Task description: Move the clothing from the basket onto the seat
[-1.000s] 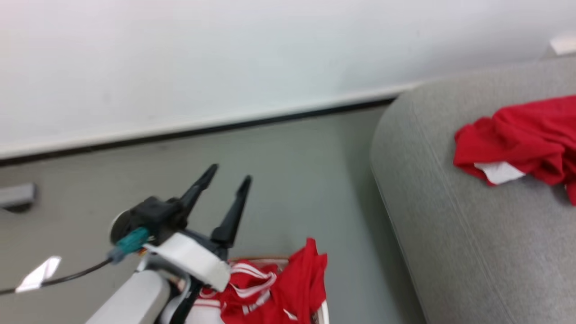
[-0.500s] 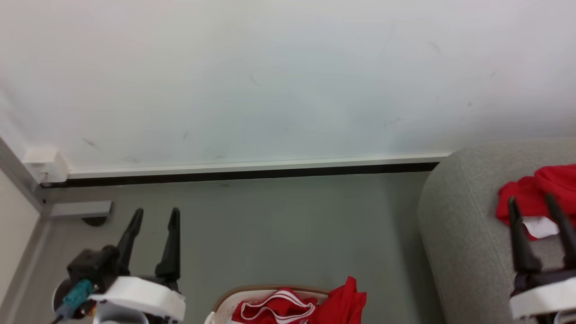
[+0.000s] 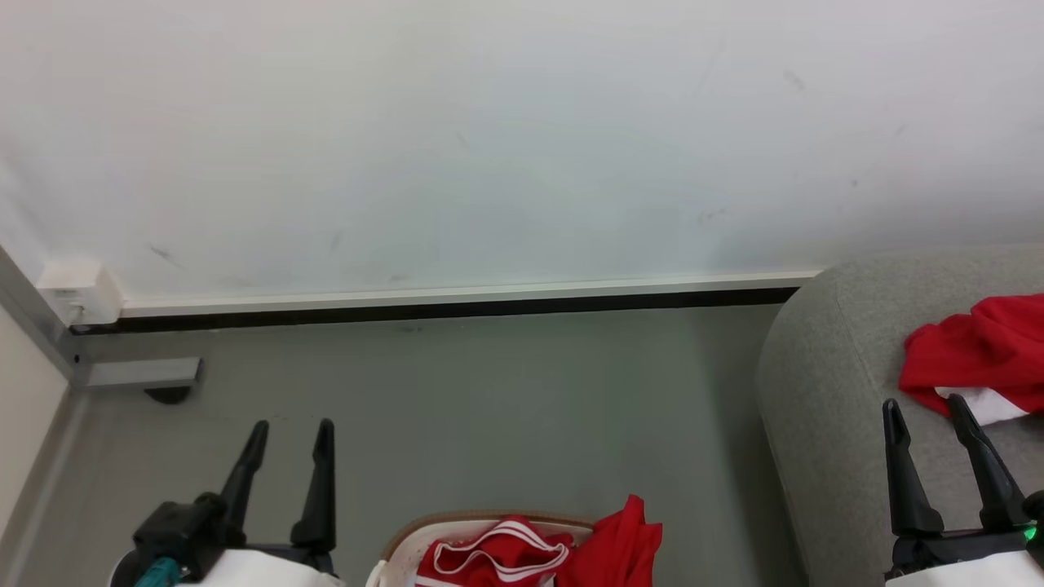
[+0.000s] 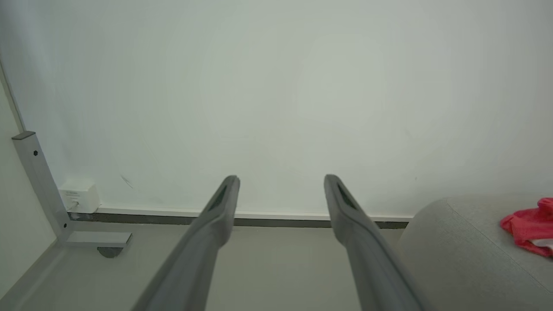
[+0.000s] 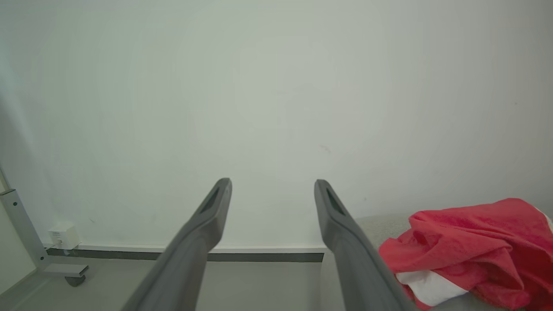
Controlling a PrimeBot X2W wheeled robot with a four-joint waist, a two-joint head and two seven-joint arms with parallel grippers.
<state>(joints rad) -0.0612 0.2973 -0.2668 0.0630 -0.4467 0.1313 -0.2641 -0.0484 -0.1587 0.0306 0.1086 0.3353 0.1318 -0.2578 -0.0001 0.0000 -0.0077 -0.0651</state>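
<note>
L gripper [image 3: 294, 424] & R gripper [image 3: 923, 402] both spread wide, empty. Red clothing [image 3: 506, 558] sits in basket [image 3: 408, 534], low between them. One garment [image 3: 979, 350] lies on seat [image 3: 824, 391], just past R tips. Risk: fabric draped over the rim snags on lift, tipping basket or spilling onto floor [image 3: 489, 408].

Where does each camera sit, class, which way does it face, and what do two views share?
Head view: up on the head, looking forward and down at the floor, wall, basket and seat; left tool and right tool show, both open.
Left wrist view: on the left wrist, looking along its two fingers at the wall.
Right wrist view: on the right wrist, looking along its fingers at the wall and seat.
Shared: both wrist views show the red clothing on the seat.
</note>
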